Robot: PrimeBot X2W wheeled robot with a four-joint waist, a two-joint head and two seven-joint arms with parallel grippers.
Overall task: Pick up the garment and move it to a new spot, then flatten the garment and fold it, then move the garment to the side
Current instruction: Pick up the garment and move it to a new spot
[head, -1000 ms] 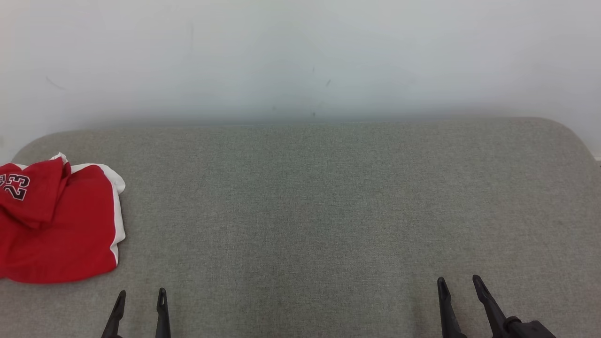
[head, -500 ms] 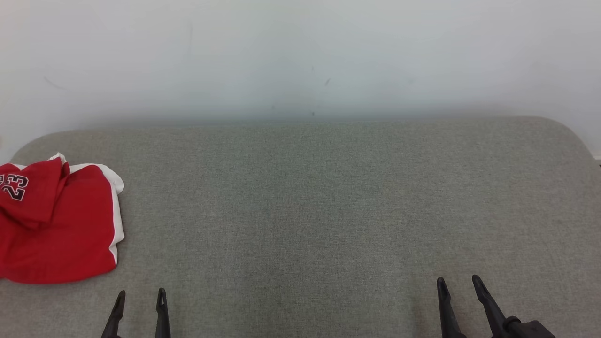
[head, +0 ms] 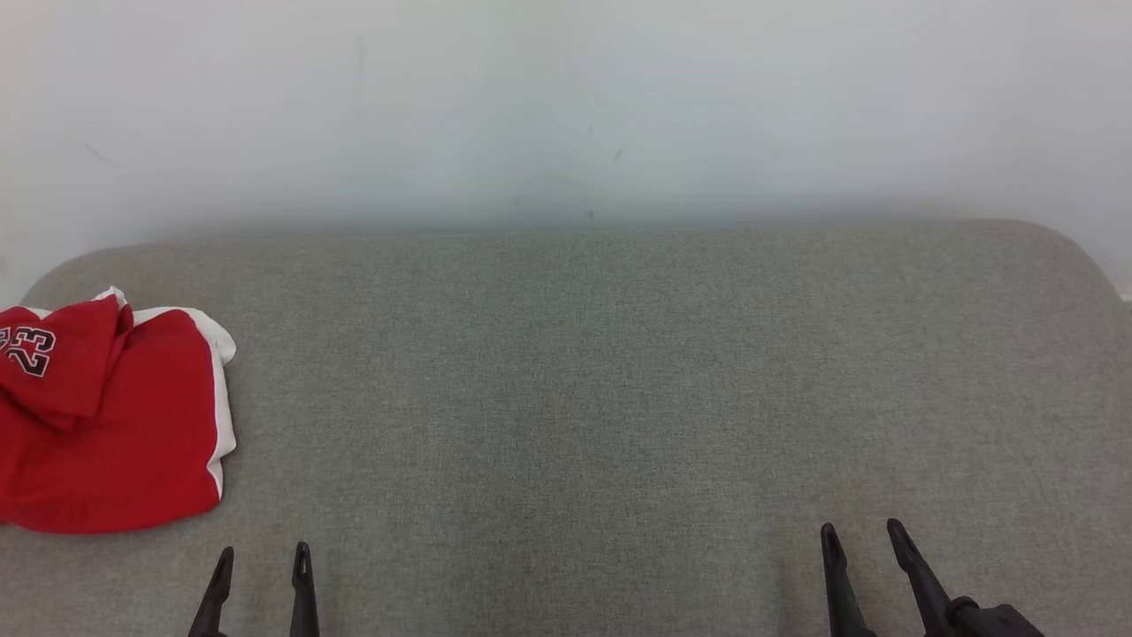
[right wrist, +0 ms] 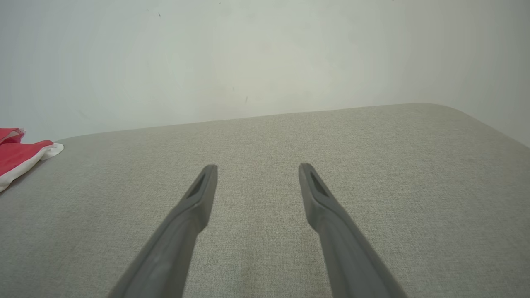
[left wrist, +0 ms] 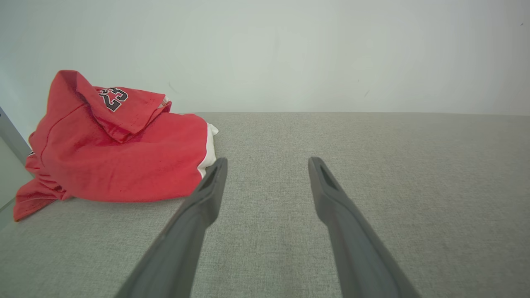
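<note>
Left gripper (head: 263, 551) and right gripper (head: 862, 527): both spread wide and empty, low over the near edge of the grey padded top (head: 575, 372). The red garment (head: 115, 425) lies bunched at the left edge, one flap turned over, ahead and left of my left gripper. Judgement: pickup not yet begun. I recommend my left gripper take the raised fold, pinching cloth only and staying clear of the padding.

Even, soft, bright light; faint shadows.
</note>
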